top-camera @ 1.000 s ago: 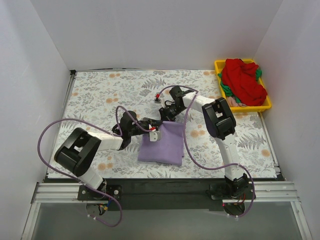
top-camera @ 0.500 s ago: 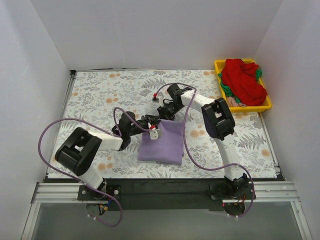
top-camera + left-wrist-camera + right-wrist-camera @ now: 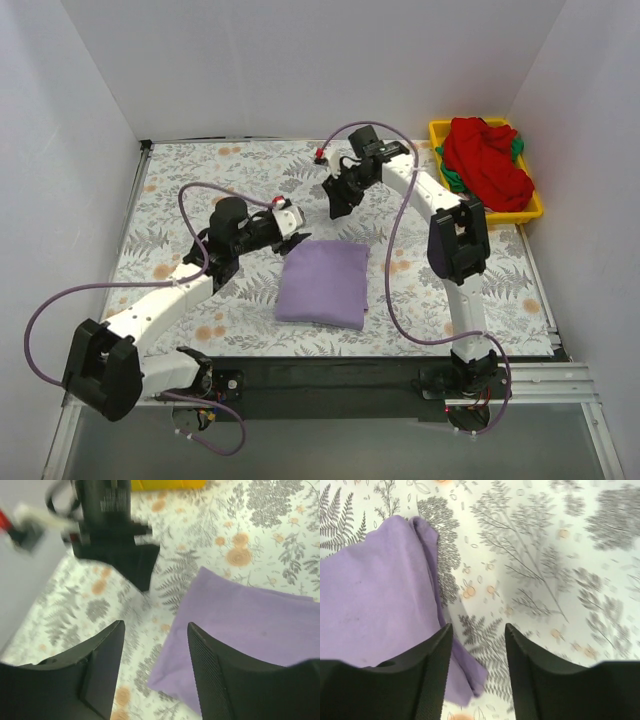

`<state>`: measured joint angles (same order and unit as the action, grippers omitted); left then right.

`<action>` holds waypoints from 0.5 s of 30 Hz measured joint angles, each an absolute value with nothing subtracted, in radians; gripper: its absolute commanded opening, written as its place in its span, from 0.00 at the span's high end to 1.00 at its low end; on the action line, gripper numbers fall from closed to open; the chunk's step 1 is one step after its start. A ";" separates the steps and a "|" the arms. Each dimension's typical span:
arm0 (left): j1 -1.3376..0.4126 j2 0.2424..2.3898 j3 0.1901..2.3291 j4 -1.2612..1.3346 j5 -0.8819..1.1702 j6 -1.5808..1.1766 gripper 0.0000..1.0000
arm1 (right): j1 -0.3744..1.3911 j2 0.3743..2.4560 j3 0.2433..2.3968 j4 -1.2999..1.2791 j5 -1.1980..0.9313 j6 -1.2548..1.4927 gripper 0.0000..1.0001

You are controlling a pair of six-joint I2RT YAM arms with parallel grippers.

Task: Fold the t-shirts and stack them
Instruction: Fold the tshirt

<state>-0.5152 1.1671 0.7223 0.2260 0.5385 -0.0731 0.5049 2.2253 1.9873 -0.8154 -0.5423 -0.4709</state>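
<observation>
Nearest the arm bases, in the middle of the floral cloth (image 3: 200,180) that covers the table, the lavender t-shirt (image 3: 323,284) lies flat as a compact, roughly square packet with its layered edges showing at the far side, so its fold looks nearly finished and it could serve as the bottom of the stack. Just beyond its far left corner hovers the left gripper (image 3: 293,222), held clear of the fabric with its jaws spread wide and nothing between them, as the left wrist view (image 3: 155,670) confirms. A little farther off, past the shirt's far edge, hangs the right gripper (image 3: 334,203), tips pointing down, also parted and empty in its own view (image 3: 476,670). The step in hand appears to be more work on the lavender t-shirt. In the far right corner the yellow tray (image 3: 437,130) holds a tangled heap: a red t-shirt (image 3: 487,163) on top, a green t-shirt (image 3: 452,180) peeking out beneath and a pale pink t-shirt (image 3: 466,204) at the near side. The next move probably calls for both arms to work on the lavender t-shirt again.
</observation>
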 measured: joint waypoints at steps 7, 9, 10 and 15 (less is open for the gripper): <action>-0.351 1.412 0.992 -0.134 0.642 -0.322 0.35 | 0.418 2.065 1.879 -0.881 -0.533 -0.547 0.38; -0.312 1.494 1.065 -0.203 0.671 -0.378 0.34 | 0.417 2.035 1.818 -0.904 -0.530 -0.562 0.37; -0.293 1.540 1.103 -0.240 0.682 -0.405 0.34 | 0.421 2.030 1.792 -0.912 -0.529 -0.568 0.37; -0.273 1.734 1.257 -0.403 0.723 -0.470 0.34 | 0.432 2.056 1.730 -0.944 -0.518 -0.584 0.38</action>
